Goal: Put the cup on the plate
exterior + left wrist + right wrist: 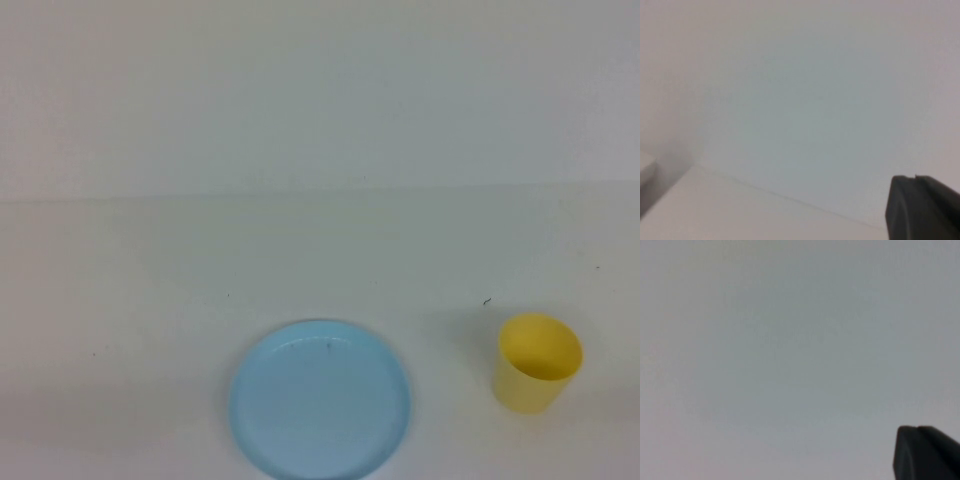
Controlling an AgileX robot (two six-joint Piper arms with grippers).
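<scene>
The cup point(538, 362) is standing upright on the bench point(150, 300), mouth up, near the front edge on the robot's right side. It is yellow, plain, with no handle, and is narrowing slightly toward its base. Its inside is showing empty from the high view.

The plate point(319, 398) is lying flat on the bench to the left of the cup, near the front at about the middle. It is light blue and round with a shallow raised rim, and its front edge is running out of the high view. A few tiny dark specks are showing on its surface near the far rim. The cup and the plate are sitting apart, with a strip of bare bench between them; the plate is carrying nothing.

A small dark mark is lying on the bench just behind the cup. The bench is white and is meeting a pale wall behind.

Neither arm is appearing in the high view. The left gripper point(920, 207) is showing only as a dark tip at the corner of the left wrist view, closed and gripping nothing, facing the pale wall and a bench edge. The right gripper point(922, 452) is showing likewise as a dark tip in the right wrist view, closed and empty, facing a blank pale surface.
</scene>
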